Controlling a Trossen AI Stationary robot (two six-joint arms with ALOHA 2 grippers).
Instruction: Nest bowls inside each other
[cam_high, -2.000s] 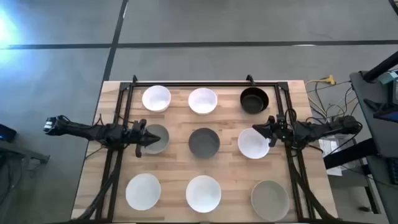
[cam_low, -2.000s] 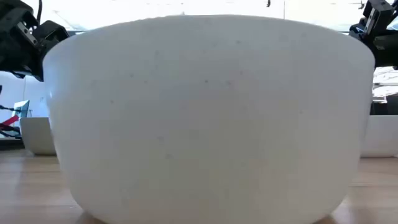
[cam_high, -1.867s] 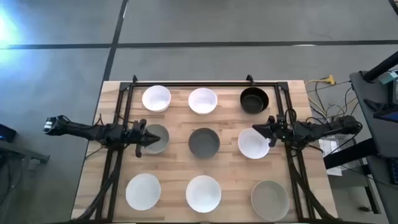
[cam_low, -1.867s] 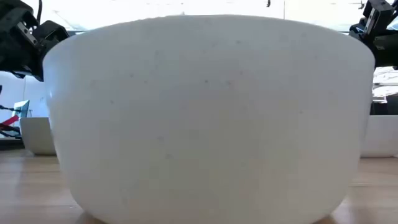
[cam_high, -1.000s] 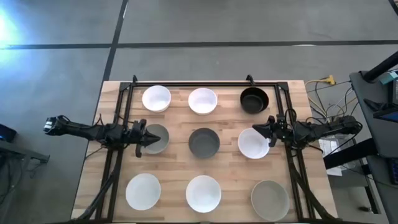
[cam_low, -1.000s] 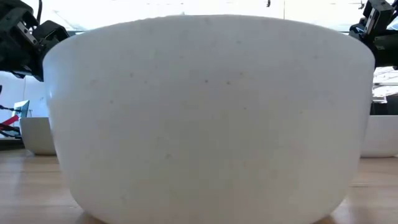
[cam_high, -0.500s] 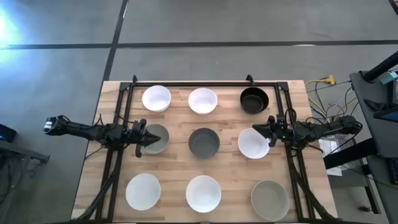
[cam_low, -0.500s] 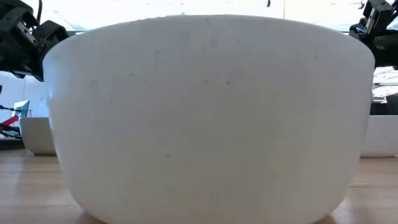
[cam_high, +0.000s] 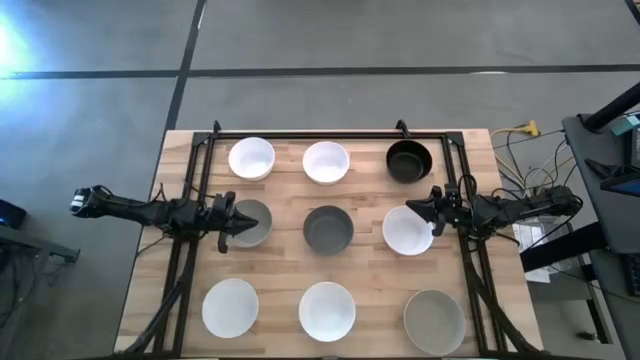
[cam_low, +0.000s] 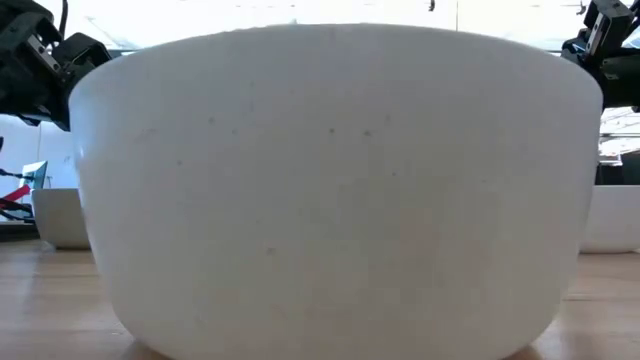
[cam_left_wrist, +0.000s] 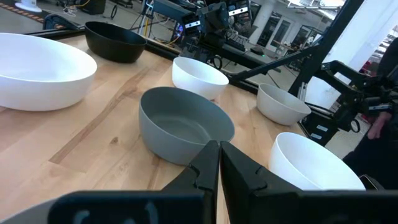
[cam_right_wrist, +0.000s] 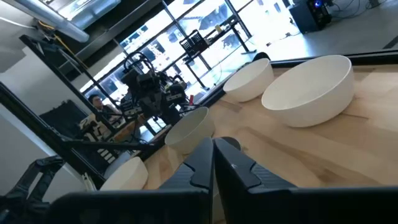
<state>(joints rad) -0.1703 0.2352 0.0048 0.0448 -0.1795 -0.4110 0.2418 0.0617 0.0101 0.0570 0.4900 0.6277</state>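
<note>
Nothing's changed: your nine bowls (cam_high: 328, 229) still sit apart in a grid across the bench (cam_high: 368, 292), none nested. Left end effector (cam_high: 232, 223) and right end effector (cam_high: 425, 209) together, empty, mid-bench edges.

The table (cam_high: 375, 205) is pale blond wood with darker plank seams. Five bowls are white, one of them at the middle of the near edge (cam_high: 327, 310). A black bowl (cam_high: 408, 161) sits at the far right corner, a dark grey bowl (cam_high: 328, 228) at the centre, and light grey-beige bowls at the near right corner (cam_high: 434, 321) and the left edge (cam_high: 255, 222). Both arms are black.
</note>
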